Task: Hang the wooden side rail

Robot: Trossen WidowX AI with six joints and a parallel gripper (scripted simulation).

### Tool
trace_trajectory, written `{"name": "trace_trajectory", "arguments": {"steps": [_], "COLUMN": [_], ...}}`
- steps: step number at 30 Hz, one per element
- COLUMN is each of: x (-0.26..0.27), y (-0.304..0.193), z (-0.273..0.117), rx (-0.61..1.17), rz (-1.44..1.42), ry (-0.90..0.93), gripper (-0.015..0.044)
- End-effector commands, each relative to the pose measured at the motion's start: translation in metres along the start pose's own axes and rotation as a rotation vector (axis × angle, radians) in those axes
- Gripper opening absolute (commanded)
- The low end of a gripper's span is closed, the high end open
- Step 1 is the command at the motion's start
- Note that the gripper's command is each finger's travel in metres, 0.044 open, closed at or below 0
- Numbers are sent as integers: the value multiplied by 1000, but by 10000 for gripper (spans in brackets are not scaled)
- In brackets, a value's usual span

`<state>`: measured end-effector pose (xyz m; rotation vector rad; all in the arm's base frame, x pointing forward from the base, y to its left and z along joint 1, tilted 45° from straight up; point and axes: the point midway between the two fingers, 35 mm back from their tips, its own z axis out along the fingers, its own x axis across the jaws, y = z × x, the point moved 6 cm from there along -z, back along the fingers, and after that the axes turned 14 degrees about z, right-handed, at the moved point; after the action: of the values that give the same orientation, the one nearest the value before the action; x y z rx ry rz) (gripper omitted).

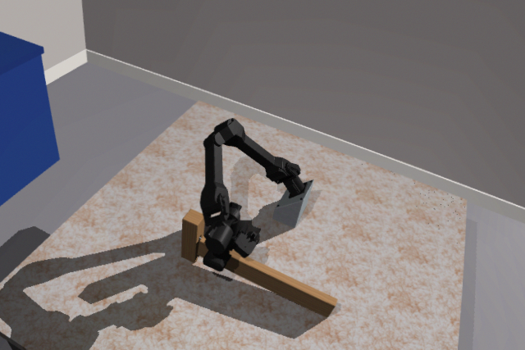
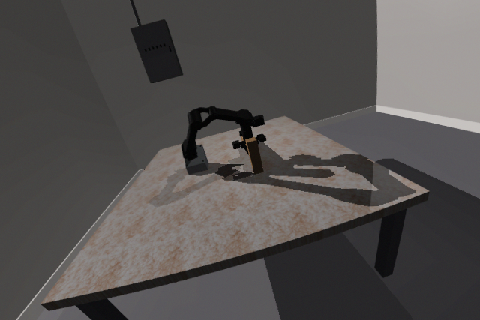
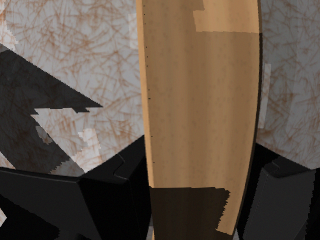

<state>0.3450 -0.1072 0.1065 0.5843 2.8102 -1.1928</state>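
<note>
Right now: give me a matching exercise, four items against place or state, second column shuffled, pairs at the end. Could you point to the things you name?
Column 1
1. gripper [image 1: 221, 259] [image 3: 188, 135]
2. headboard post [image 1: 190, 236] [image 2: 254, 157]
3. arm's base plate [image 1: 285, 212] [image 2: 199, 168]
4. blue cabinet [image 1: 25, 125]

Column 2
A. grey block under the arm's foot, on the table
B. off the table, at the left edge of the top view
C. upright at one end of the side rail [image 1: 280, 280] [image 3: 200, 100]
D. shut on the side rail

Pairs: 1-D, 2-C, 3-A, 4-B
</note>
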Motion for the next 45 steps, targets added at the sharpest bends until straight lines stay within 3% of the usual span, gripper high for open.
{"name": "trace_trajectory", "arguments": {"steps": [1, 45], "x": [-1, -1], "y": [1, 1], "z": [-1, 6], "rx": [1, 2], "rz": [-7, -7], "ry": [-9, -9], "gripper": [0, 0]}}
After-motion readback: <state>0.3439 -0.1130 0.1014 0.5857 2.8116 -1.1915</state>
